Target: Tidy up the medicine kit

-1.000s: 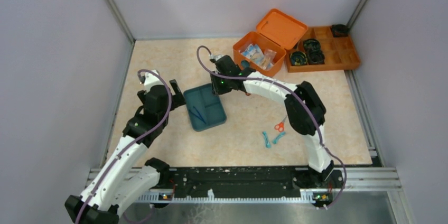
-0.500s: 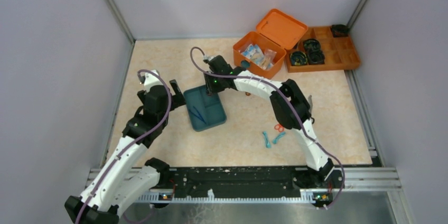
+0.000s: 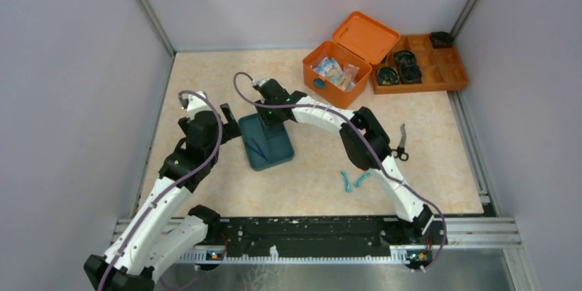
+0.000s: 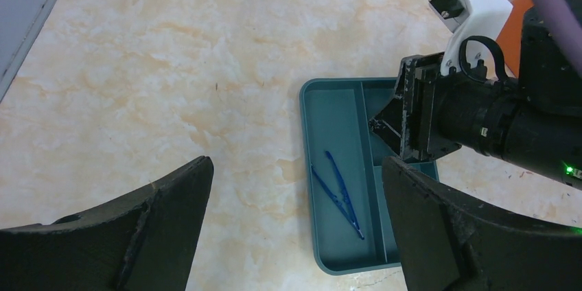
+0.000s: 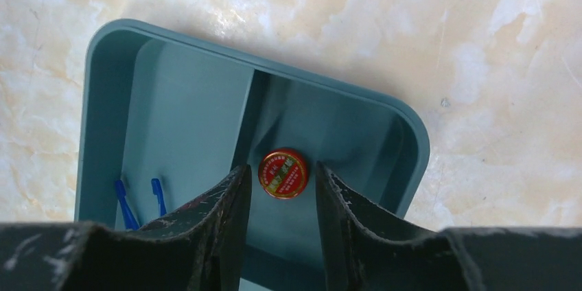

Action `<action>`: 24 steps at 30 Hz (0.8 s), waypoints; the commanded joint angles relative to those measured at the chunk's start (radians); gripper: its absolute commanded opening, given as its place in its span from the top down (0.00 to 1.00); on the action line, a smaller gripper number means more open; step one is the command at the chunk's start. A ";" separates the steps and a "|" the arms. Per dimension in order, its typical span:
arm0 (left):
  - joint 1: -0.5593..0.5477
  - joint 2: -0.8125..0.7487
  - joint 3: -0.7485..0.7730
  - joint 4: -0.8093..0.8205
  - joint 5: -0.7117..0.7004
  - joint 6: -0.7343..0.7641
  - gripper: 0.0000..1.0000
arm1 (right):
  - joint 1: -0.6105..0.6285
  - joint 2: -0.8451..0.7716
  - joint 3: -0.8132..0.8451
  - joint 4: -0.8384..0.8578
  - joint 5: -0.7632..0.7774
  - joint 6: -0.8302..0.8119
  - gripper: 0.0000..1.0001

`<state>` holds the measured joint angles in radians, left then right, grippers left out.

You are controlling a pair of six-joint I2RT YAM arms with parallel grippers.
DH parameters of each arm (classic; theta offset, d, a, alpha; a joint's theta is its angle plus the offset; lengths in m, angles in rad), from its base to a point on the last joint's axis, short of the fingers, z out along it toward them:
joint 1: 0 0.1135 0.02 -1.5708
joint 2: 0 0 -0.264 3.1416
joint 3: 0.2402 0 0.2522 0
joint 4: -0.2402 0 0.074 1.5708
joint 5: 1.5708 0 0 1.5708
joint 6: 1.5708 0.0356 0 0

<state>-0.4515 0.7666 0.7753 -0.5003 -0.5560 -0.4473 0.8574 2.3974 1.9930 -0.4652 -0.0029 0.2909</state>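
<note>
Reading from the left, the left gripper point(image 4: 296, 167) is seen spread wide and empty, held just short of the one teal tray point(image 4: 336, 119), in whose long compartment one pair of blue tweezers point(image 4: 340, 191) is laid. Within the last second the right gripper point(image 5: 282, 165) has been swung leftward from beside the medicine kit point(image 3: 333, 93) to above the tray's corner compartment, and its jaws have been eased partly apart. One small red tin point(image 5: 283, 174) is now seen on the compartment floor between them, with a sliver of gap at each side. It is judged that the tin has just been let go, so one more item is sorted and the right arm is freed for the next. Further right, two small teal pieces point(image 3: 346, 181) are left on the table point(image 3: 206, 71), then one grey scissor-like tool point(image 3: 401, 141). The medicine kit is found far back, right of centre, its lid thrown open and its packets too small to count, just beside one orange divided tray point(image 3: 446, 71) in which four dark items can be made out.
</note>
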 commanded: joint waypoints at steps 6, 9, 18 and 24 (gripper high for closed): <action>0.005 -0.010 -0.012 0.010 0.005 0.012 0.01 | 0.009 -0.036 0.046 -0.013 0.034 -0.018 0.50; 0.004 -0.010 -0.012 0.009 0.008 0.012 0.01 | 0.009 -0.087 0.042 -0.007 0.047 -0.018 0.50; 0.004 -0.012 -0.010 0.009 0.006 0.013 0.01 | -0.050 -0.381 -0.167 0.098 0.090 -0.011 0.49; 0.004 -0.012 -0.012 0.011 0.008 0.013 0.01 | -0.161 -0.520 -0.452 0.128 0.154 0.012 0.48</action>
<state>-0.4515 0.7635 0.7750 -0.4999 -0.5560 -0.4473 0.7719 1.9442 1.6814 -0.3683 0.0784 0.2878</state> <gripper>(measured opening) 0.989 0.511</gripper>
